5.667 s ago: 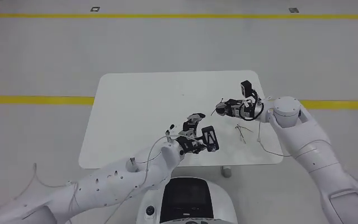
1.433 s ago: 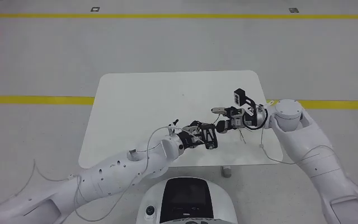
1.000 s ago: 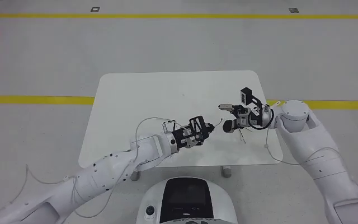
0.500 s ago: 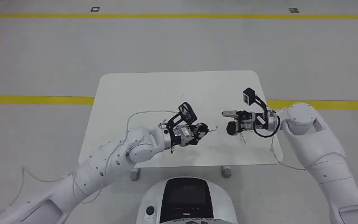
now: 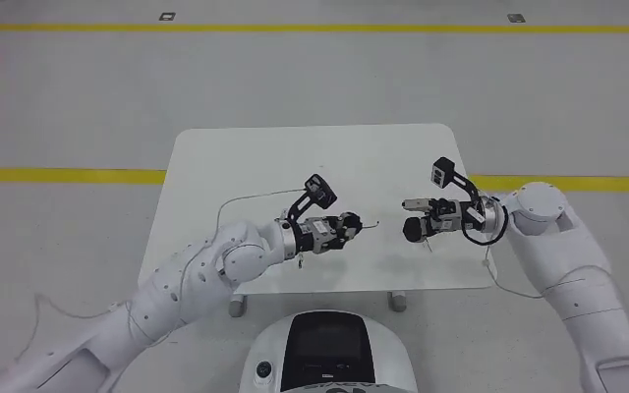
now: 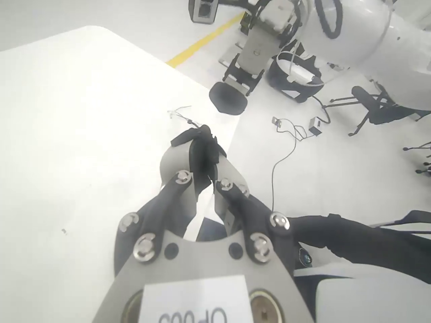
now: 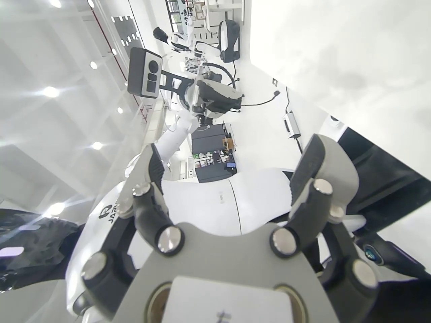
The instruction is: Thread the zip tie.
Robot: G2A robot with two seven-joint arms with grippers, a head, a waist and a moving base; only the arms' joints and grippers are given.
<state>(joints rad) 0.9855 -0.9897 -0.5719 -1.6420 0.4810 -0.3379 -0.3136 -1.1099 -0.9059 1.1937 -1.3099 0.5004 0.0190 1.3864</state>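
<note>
A: What do we have on the zip tie (image 5: 364, 225)?
B: Thin dark strand, v. slim. We see it sticking out of the left tool (image 6: 202, 139) w/ a slight curve, up in the air above the near half of the table (image 5: 256, 177), not lying on it. The free end points toward the right tool (image 7: 233, 149) and stops short of it.
A: Can we tell head from tail?
B: No, too small for us to tell.
A: OK. Left tool's grip?
B: Fingers pressed together, pads meeting, zip tie pinched at the tips. In the left wrist view we get the dark pads closed w/ a small dark bit poking out at the tip.
A: And the right one?
B: Fingers spread wide, gap btwn them bare. We read it as holding nothing.
A: Arm poses?
B: Left arm comes in from the near left side, forearm angled across the table's near edge, tool roughly level and aimed at the right tool. Right arm comes in from the right edge, wrist bent so its tool faces back at the left one. We have the two tools nose to nose over the table, apart, w/ the zip tie's free end in the gap.
A: Anything else there?
B: A few loose thin strands (image 6: 180, 111) lying on the table near its right edge, below the right tool.
</note>
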